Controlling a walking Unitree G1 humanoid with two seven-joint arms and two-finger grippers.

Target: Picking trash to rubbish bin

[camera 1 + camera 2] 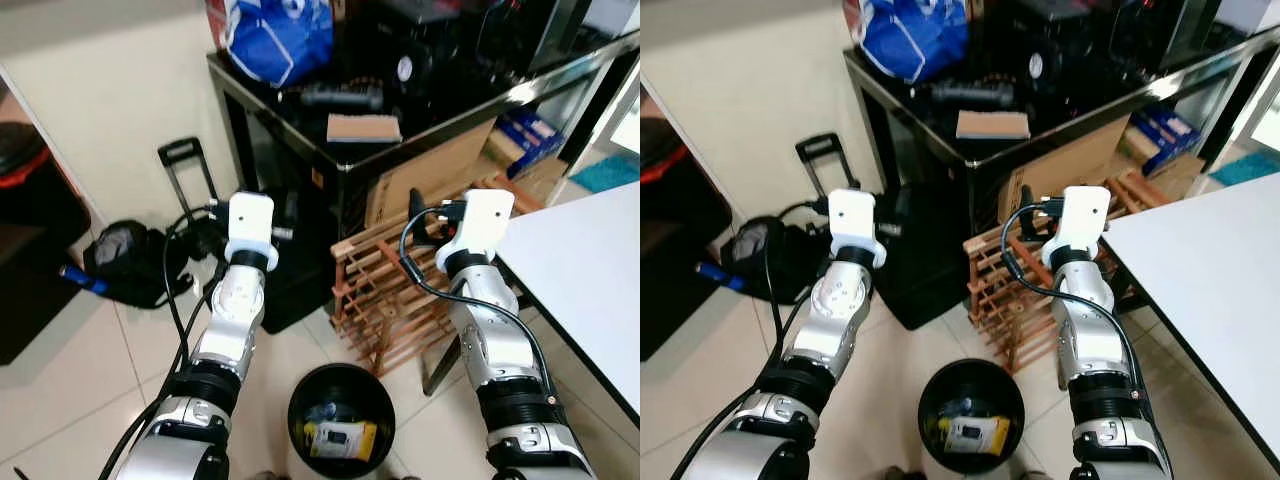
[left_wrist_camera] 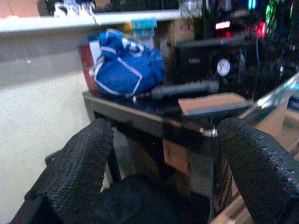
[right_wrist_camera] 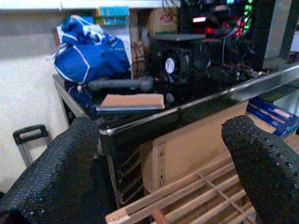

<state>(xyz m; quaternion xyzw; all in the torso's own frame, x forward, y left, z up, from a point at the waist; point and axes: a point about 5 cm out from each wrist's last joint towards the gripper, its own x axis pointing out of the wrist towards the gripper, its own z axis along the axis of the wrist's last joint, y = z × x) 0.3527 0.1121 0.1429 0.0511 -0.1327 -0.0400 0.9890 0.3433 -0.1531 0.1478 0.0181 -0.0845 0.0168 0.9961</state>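
Both grippers, left [image 2: 163, 177] and right [image 3: 159, 168], were wide open and empty. It should look for more trash.

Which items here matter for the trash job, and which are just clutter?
Job:
- rubbish bin, black, on the floor
- trash already inside it
- left hand, right hand, both open, empty

Clutter:
- blue bag
- wooden rack
- black backpack

No legible text anywhere. Perhaps a red logo on the cardboard box [image 3: 164, 19] behind the black table [image 3: 196, 109], but too blurred to read.
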